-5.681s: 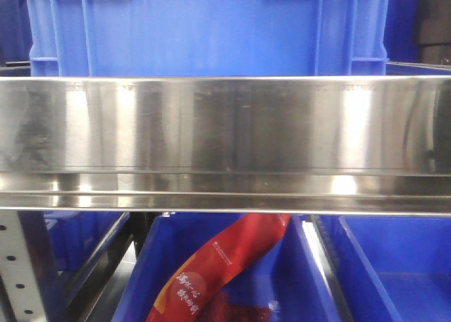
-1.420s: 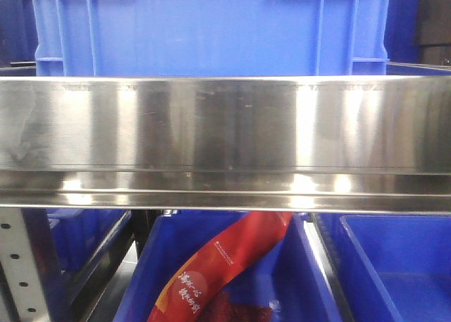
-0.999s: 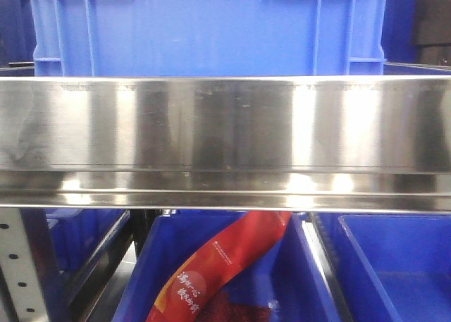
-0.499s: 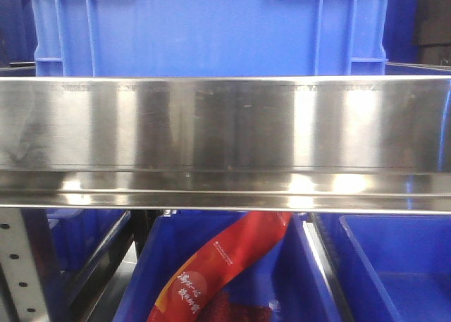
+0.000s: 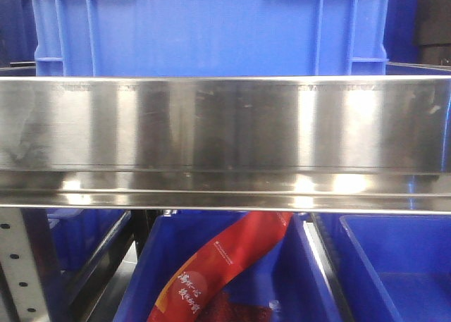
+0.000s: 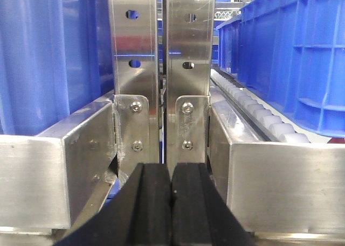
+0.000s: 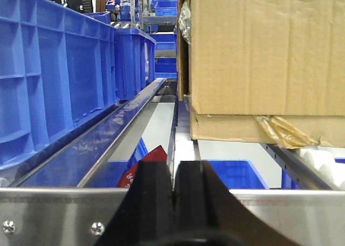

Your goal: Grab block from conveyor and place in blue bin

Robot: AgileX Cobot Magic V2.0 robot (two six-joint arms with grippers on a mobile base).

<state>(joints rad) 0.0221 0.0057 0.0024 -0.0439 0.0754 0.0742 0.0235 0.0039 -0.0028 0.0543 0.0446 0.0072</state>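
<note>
The block and the conveyor are out of view in every frame. A large blue bin stands on a steel shelf rail straight ahead. My left gripper is shut with nothing between its black fingers, close in front of steel rack posts. My right gripper is shut and empty, just above a steel rail. Neither gripper shows in the front view.
Lower blue bins sit below the rail; one holds a red packet, also seen in the right wrist view. Blue crates flank a roller track. A cardboard box stands at right, blue crates at left.
Almost nothing: the front view has shifted very slightly against the rail and the bins, and its reflections have changed a little. No gripper or block has come into that view.
</note>
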